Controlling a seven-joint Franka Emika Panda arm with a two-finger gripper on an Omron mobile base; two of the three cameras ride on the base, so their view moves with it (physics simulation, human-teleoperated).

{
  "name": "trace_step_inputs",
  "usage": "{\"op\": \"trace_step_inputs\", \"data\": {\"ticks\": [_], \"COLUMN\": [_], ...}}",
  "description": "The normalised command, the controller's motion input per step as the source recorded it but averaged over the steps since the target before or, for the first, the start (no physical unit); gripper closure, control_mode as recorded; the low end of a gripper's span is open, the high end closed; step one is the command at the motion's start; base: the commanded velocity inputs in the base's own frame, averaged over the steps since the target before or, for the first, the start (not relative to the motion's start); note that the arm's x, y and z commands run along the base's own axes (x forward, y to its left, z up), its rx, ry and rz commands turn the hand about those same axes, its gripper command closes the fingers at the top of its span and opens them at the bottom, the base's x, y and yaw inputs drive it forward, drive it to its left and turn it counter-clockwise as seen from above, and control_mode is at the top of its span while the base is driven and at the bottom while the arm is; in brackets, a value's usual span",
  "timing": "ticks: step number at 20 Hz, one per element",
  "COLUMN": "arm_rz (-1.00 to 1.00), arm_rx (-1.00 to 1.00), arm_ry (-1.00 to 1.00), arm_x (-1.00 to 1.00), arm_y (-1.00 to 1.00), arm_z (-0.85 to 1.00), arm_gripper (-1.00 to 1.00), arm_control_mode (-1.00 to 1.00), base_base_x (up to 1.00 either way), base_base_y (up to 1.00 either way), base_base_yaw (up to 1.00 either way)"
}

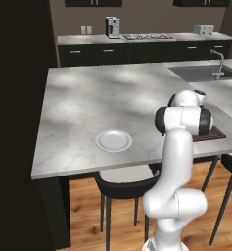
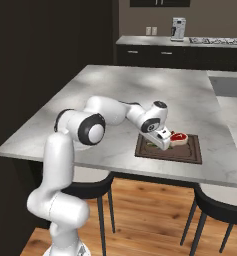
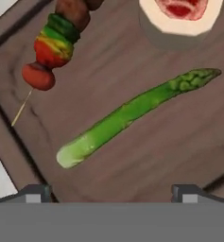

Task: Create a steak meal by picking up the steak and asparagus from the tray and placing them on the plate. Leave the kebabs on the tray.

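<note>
- Green and slightly curved, the asparagus (image 3: 132,113) lies flat on the tray (image 3: 146,160), running diagonally across the hand view with its cut end toward the lower left and its tip toward the upper right
- Directly over it hangs the gripper (image 3: 111,191), its fingertips spread wide at the bottom corners of the hand view and holding nothing; my guess is the jaws are parted that far so they can come down on either side of the spear
- Beyond the tip sits the steak (image 3: 182,14), red with a pale fat rim, near the asparagus but not touching it
- One kebab (image 3: 54,45) rests at the tray's other side, its skewer point toward the rim; it is meant to stay put
- Round and pale, the plate (image 1: 113,140) sits bare on the marble counter (image 1: 88,98), well apart from the tray (image 2: 182,152), so neither food item has been moved yet
- No brand, label or writing can be read anywhere
</note>
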Motion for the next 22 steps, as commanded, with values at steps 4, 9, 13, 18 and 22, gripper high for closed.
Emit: {"op": "trace_step_inputs", "data": {"ticks": [4, 9, 13, 18, 22], "arm_rz": [0.01, 0.0, 0.0, 0.0, 0.0], "arm_rx": [0.0, 0.0, 0.0, 0.0, 0.0], "arm_ry": [0.0, 0.0, 0.0, 0.0, -0.03], "arm_x": [0.35, 0.36, 0.37, 0.19, 0.01], "arm_y": [0.0, 0.0, 0.0, 0.0, 0.0], "arm_z": [-0.35, -0.31, -0.26, -0.43, -0.4], "arm_gripper": [-1.0, -1.0, -1.0, 1.0, 1.0], "arm_control_mode": [-1.0, -1.0, -1.0, -1.0, -1.0], "base_base_x": [0.0, 0.0, 0.0, 0.0, 0.0], "base_base_y": [0.0, 0.0, 0.0, 0.0, 0.0], "base_base_yaw": [0.0, 0.0, 0.0, 0.0, 0.0]}}
